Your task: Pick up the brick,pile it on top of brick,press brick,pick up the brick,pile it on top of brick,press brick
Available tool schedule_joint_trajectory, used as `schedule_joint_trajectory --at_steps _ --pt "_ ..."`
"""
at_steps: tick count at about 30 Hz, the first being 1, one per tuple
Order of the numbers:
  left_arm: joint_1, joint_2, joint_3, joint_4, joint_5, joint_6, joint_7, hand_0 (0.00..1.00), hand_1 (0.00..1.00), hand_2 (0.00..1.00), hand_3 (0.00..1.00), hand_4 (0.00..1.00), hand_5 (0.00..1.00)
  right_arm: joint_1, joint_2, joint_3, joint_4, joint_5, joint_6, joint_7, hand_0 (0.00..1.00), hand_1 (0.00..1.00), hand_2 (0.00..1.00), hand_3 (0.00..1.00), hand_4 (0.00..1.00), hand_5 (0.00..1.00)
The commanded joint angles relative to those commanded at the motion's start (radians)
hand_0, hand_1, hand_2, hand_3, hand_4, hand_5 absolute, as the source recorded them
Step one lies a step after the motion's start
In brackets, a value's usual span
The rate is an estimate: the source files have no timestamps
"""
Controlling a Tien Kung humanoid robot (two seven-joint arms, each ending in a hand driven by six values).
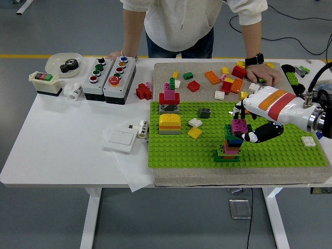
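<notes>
Head view shows your right hand (244, 127) pinching the magenta brick (239, 125) atop the brick tower (230, 142) mid-baseplate (176, 150), toward the desk's (62, 140) near edge; it looks light, stiff and slick, so grip its side walls.

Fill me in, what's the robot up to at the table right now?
It is stacking bricks. The right hand is at the top of the brick tower on the green baseplate, fingers around the magenta brick that sits on top. The left arm is out of view. A person stands at the far side, one hand resting among the loose bricks on the mat.
</notes>
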Motion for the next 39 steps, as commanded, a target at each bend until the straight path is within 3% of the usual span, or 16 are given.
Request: schedule_joint_trajectory --at_steps 29,39 --pt "-0.003 0.001 0.003 -0.002 -0.003 0.001 -0.004 0.444 0.543 0.561 0.621 0.658 0.792 -0.002 0.004 0.019 -0.013 0.003 -0.022 0.004 0.222 0.421 0.598 0.597 0.831 0.477" --pt "-0.005 0.002 0.007 -0.001 -0.007 0.0 -0.006 0.444 0.544 0.561 0.621 0.657 0.792 -0.009 0.0 0.025 -0.001 -0.002 -0.01 0.001 0.226 0.424 0.609 0.603 0.866 0.498"
